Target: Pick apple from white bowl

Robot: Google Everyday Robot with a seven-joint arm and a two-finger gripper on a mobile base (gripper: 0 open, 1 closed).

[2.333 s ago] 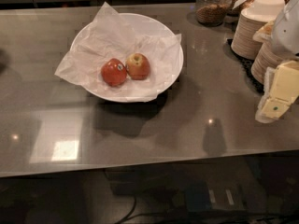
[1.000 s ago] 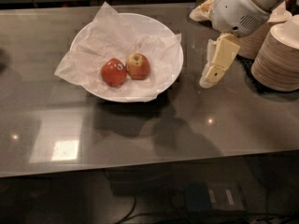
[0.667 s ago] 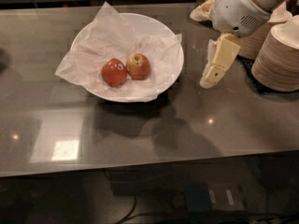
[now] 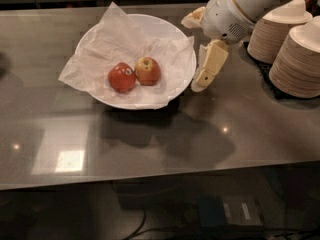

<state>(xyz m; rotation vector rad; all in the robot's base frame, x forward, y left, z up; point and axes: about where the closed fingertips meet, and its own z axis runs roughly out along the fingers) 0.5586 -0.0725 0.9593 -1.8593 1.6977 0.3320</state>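
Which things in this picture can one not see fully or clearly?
Camera view:
- Gripper, just right of the bowl: its upper part is hidden by the arm.
- Arm: cut off by the top edge.
- Plates: cut off by the right edge.
- Bowl's bottom: covered by paper.
- Apple: its underside faces away.

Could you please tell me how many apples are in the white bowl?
2. The red apple lies left, the yellow-red apple close against its right side, both on the paper in the bowl. None seems hidden. The gripper hangs beside the bowl's right rim.
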